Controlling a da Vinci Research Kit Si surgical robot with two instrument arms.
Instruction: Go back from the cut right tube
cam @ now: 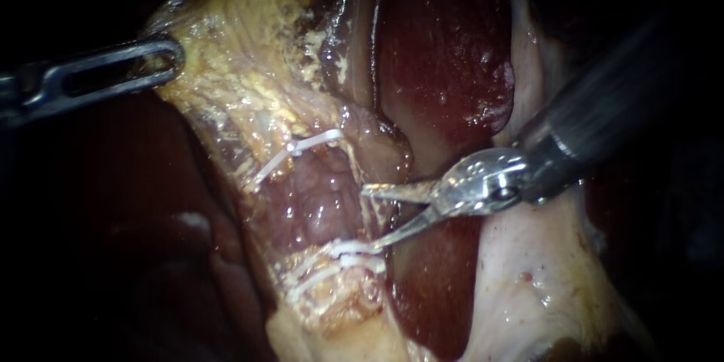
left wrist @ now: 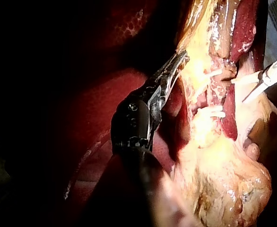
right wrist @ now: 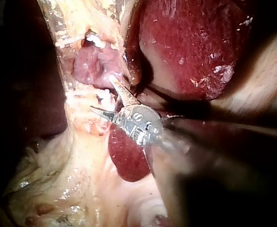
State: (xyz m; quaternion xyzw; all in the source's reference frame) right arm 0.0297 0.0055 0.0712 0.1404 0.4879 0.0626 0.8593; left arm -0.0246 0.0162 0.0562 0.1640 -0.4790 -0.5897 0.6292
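Note:
A pink tube (cam: pixel 320 204) runs between a white clip (cam: pixel 313 142) above and two white clips (cam: pixel 348 258) below. My right instrument (cam: pixel 371 217) comes in from the upper right with its two thin blades open, tips at the tube's right edge, the lower one close to the lower clips. Whether the tube is parted I cannot tell. The right wrist view shows those blades (right wrist: pixel 101 93) spread beside the pink tissue (right wrist: pixel 93 64). My left instrument (cam: pixel 162 56) holds the yellowish fatty tissue (cam: pixel 241 68) at upper left, jaws shut on it (left wrist: pixel 178 60).
Dark red liver (cam: pixel 445 53) lies just behind and above the right instrument, and another lobe (cam: pixel 426 286) lies below it. Pale glistening tissue (cam: pixel 520 279) fills the lower right. The left side of the field is dark.

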